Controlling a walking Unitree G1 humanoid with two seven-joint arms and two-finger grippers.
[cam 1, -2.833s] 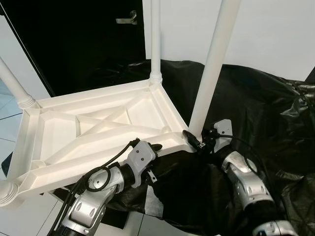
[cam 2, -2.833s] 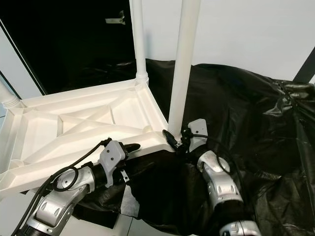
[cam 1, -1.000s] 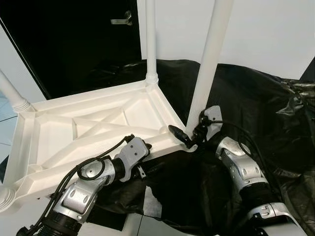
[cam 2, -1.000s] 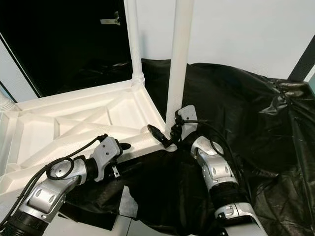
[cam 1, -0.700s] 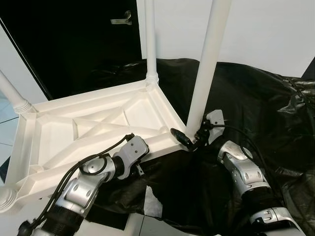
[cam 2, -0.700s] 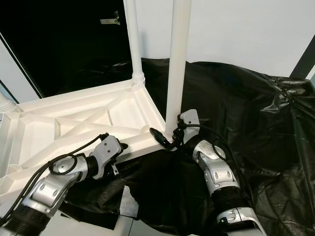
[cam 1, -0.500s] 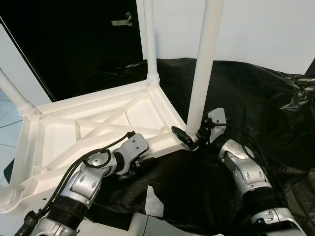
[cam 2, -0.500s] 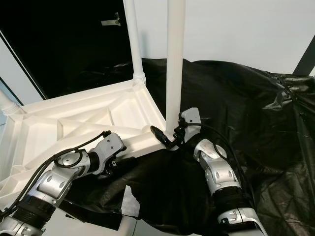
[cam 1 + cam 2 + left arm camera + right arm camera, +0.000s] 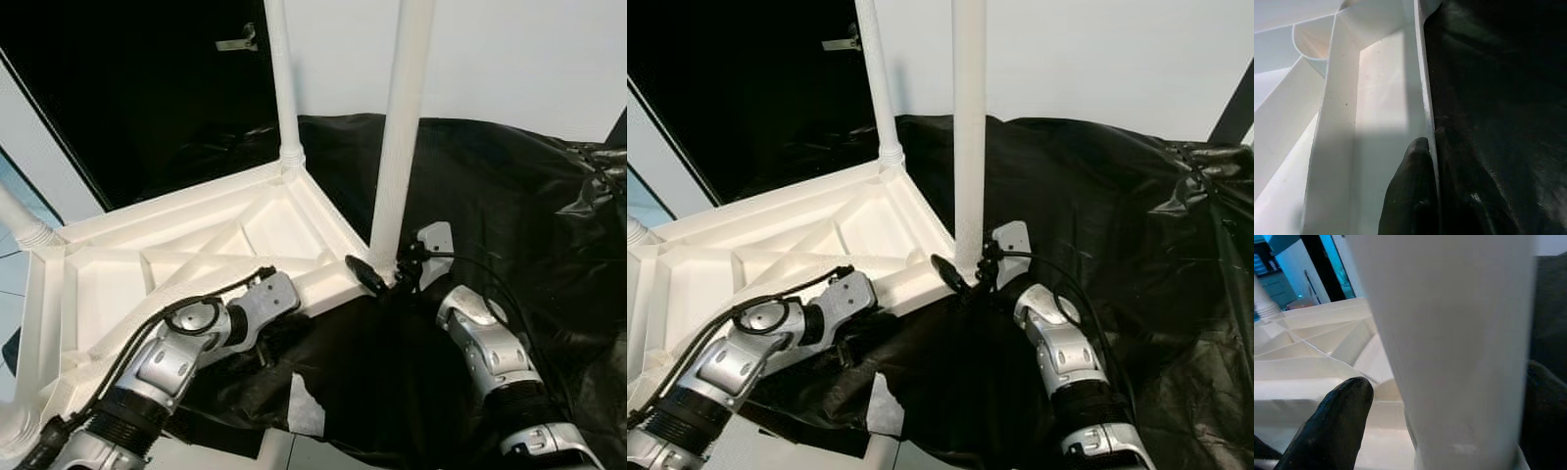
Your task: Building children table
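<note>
Gripping the near rim of the upturned white table (image 9: 186,245), my left gripper (image 9: 1422,196) has one finger inside the rim and one outside. My right gripper (image 9: 377,279) is open around the base of the upright leg (image 9: 400,137) at the table's corner, over black sheeting (image 9: 509,196).

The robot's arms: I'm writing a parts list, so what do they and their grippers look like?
Both arms are silver metal with ribbed black joint sections. Black cables loop loosely along the left arm and arc over the right arm. Each wrist carries a flat light-grey plate. The left gripper and right gripper have long, rounded, matte black fingers.
</note>
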